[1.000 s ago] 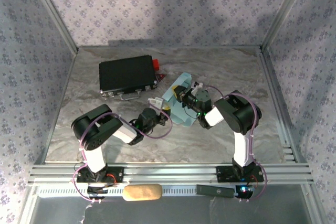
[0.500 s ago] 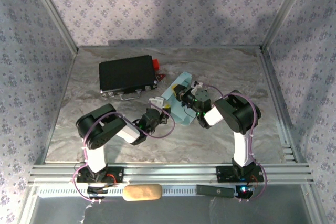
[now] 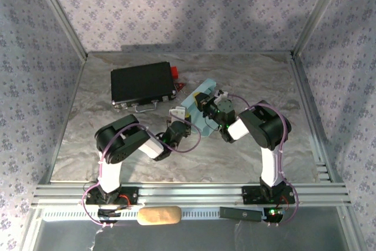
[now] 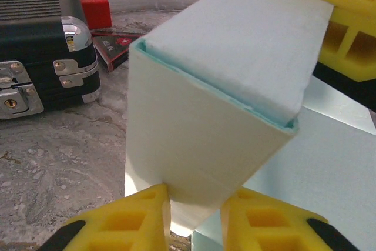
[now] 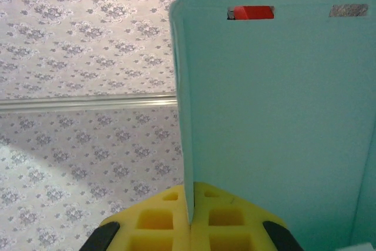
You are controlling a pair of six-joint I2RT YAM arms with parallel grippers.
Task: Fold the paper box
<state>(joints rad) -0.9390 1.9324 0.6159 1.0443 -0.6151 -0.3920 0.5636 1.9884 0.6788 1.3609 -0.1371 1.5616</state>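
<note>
the paper box (image 4: 205,104) is thin pale-blue card, matt and smooth, its cut edge a deeper teal. the left gripper (image 4: 197,197) has fingers (image 4: 129,221) of matt yellow plastic, moulded with hollows. at the upper left, the black case (image 4: 35,27) is ribbed, with glossy chromed metal corners and latches. the table (image 4: 53,163) looks smooth, marbled grey.

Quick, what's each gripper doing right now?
Left gripper: jaws astride a folded wall of the paper box; grip cannot be told.
Right gripper: closed, pinching the paper box's edge.
</note>
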